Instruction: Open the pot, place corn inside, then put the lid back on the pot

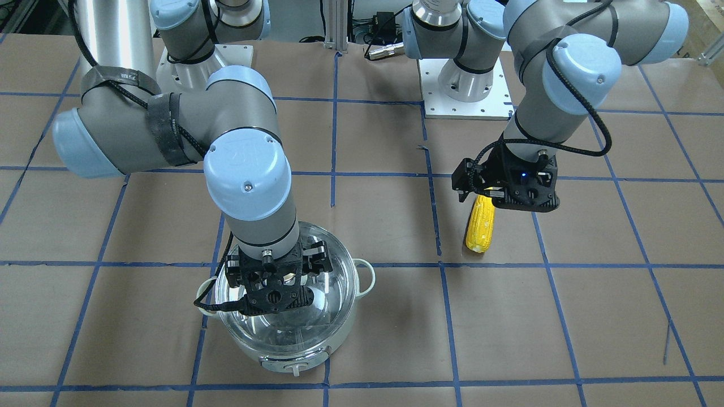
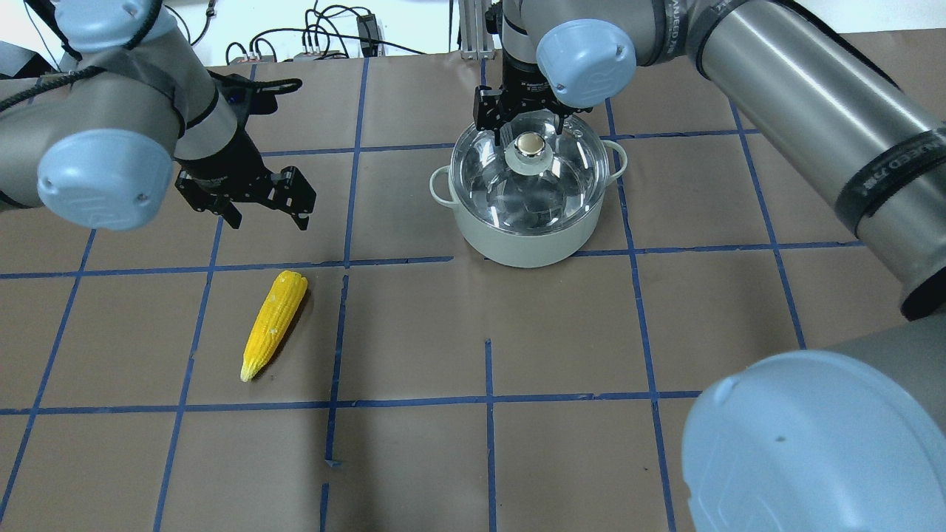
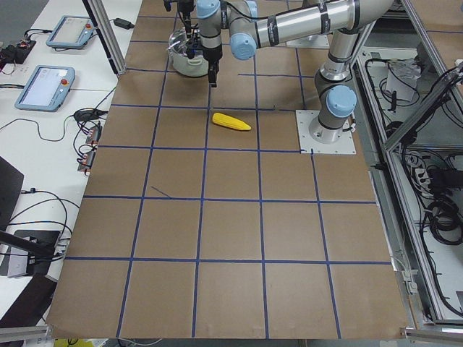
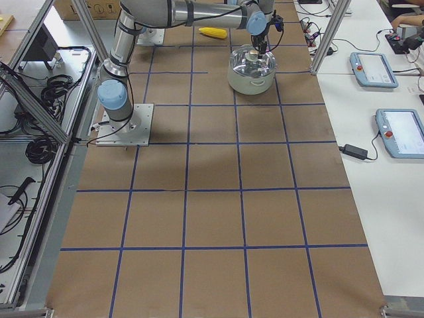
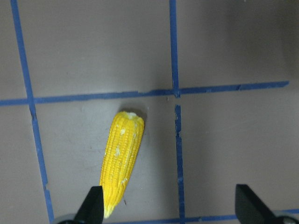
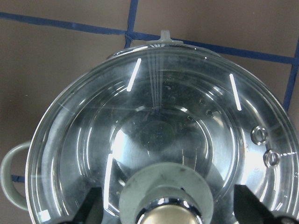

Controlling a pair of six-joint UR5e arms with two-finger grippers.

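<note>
The right gripper (image 2: 528, 122) is hanging over the pot (image 2: 517, 247), its 2 jaws spread wide to either side of the knob (image 2: 527, 144) without touching it, while the lid (image 2: 547, 185) is sitting on the pot. The left gripper (image 2: 266, 210) is hovering above the table (image 2: 562, 332), jaws wide and empty. The corn (image 2: 274, 324) is lying flat beneath it, well apart from the pot.

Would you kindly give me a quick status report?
Right end effector open, flanking knob. Left end effector open, near corn. Lid on pot, blocking entry.
</note>
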